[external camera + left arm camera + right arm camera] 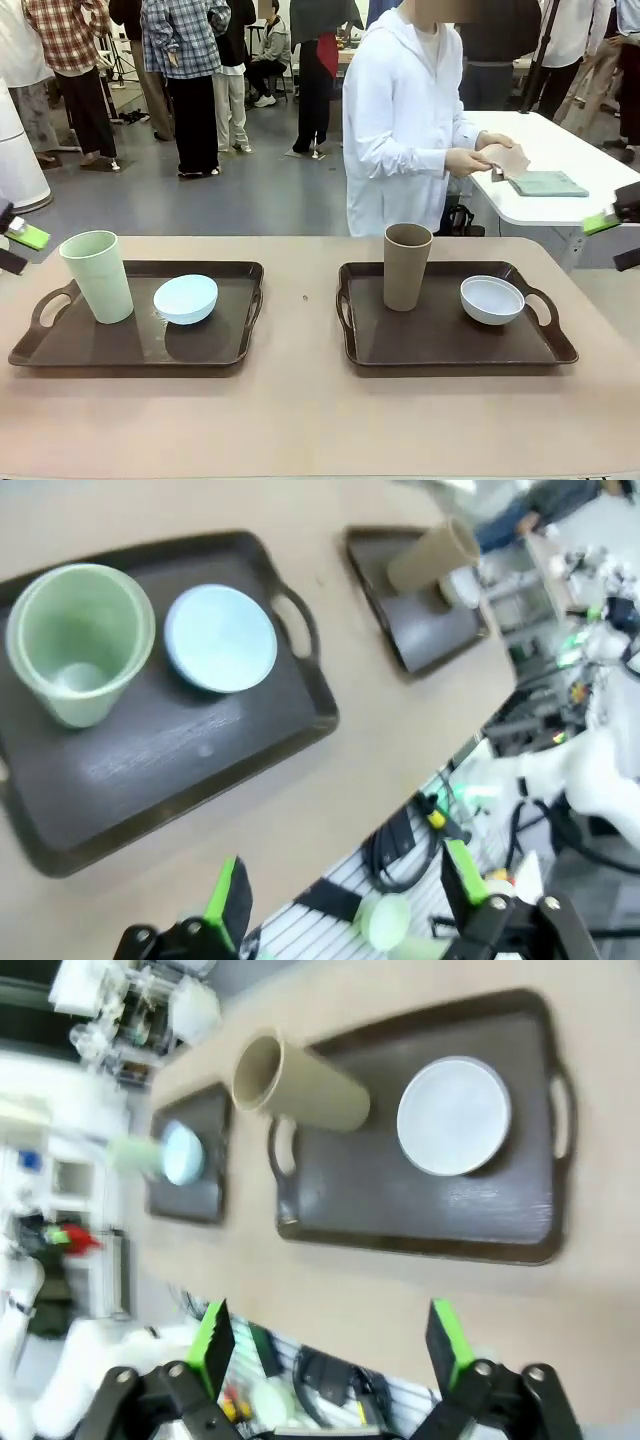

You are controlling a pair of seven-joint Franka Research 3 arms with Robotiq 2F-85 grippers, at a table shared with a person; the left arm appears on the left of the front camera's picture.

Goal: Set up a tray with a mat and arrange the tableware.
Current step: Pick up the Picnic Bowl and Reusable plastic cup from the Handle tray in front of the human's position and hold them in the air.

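Two dark brown trays lie side by side on the beige table. The left tray (130, 350) carries a pale green tumbler (96, 276) and a light blue bowl (185, 298). On the right tray (440, 345) stand a brown tumbler (407, 266) and a whitish bowl (492, 299). Across the table a person in a white coat holds a beige mat (508, 158) over a white side table. My left gripper (18, 248) hangs open at the table's left edge, my right gripper (612, 240) open at the right edge. Both are empty and apart from the trays.
A green folded mat (548, 184) lies on the white side table (560, 210) behind the right tray. Bare tabletop (300, 420) runs along the near edge and between the trays. Other people stand far behind.
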